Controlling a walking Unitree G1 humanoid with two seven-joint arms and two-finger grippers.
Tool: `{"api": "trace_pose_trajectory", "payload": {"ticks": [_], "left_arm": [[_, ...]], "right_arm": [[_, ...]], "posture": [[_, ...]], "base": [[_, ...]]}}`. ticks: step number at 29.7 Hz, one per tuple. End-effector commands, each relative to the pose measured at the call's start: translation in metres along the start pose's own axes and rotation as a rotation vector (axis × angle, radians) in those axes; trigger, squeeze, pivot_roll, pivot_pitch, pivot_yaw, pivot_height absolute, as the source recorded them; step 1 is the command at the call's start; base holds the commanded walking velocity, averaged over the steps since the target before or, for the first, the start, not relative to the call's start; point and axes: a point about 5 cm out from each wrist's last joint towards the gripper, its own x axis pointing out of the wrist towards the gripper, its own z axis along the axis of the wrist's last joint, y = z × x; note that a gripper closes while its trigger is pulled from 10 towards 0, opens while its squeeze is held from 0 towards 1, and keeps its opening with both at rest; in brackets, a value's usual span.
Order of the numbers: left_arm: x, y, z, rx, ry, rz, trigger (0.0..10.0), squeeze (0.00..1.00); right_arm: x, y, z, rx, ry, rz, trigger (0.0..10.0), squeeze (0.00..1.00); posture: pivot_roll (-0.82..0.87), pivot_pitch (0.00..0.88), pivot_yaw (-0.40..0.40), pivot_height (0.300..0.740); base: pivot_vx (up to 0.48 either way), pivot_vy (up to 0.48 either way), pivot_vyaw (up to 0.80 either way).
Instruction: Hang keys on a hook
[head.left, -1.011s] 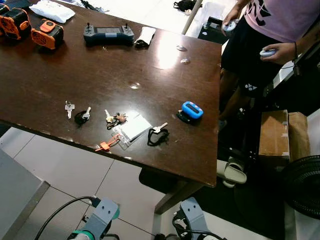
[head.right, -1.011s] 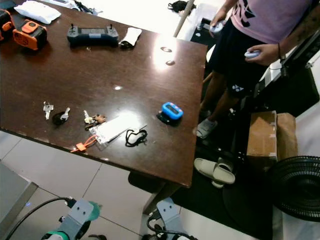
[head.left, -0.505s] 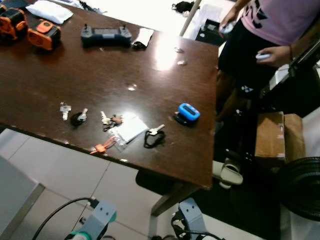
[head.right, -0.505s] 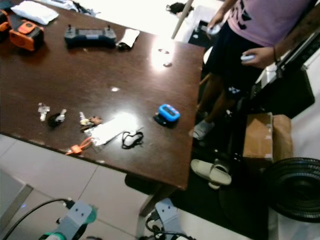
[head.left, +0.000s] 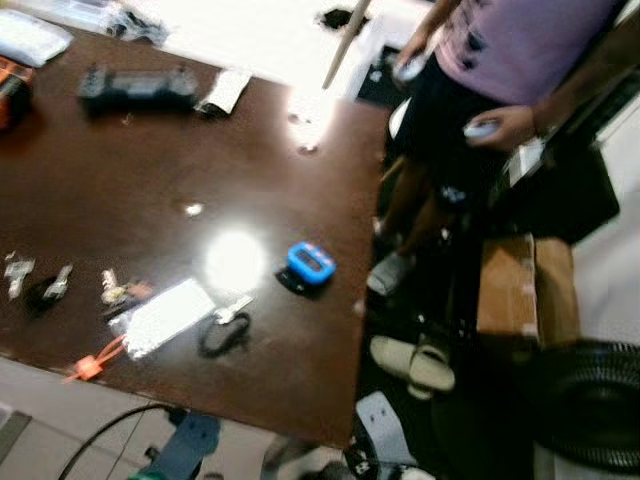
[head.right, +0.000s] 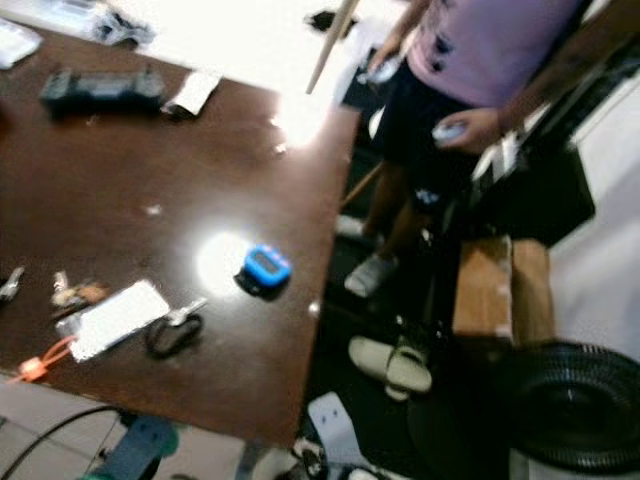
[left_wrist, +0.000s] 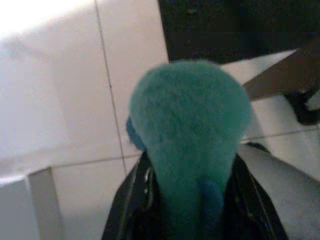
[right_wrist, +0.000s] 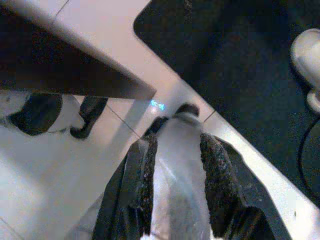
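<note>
No legible text or markings.
</note>
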Motion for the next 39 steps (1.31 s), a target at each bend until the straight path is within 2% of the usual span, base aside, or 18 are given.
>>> {"api": "trace_pose_trajectory", "payload": {"ticks": [1,15,39], "left_arm": [[-0.0006,-0.0095,-0.0019,-0.001,0.007,-0.025,10.0,0.0],[-0.0012,-0.0097,-0.0035,0.002,0.007,-0.024,10.0,0.0],[-0.0008,-0.0075,-0.0016,-0.003,-0.007,-0.004,10.0,0.0]], "right_arm": [[-0.0031,-0.0034,-0.0073,0.011,0.023,-0.012,10.0,0.0],[-0.0035,-0.0019,-0.0088,0.007,0.022,-0.008,10.0,0.0],[-0.0027,-0.0016,-0.0072,0.003,0.024,-0.005,10.0,0.0]], "posture": [[0.05,0.136,-0.077,0.74],[0.05,0.137,-0.074,0.74],[0.06,0.136,-0.072,0.74]], "base": [[0.0,0.0,0.0],[0.0,0.0,0.0],[-0.305,0.0,0.0]]}}
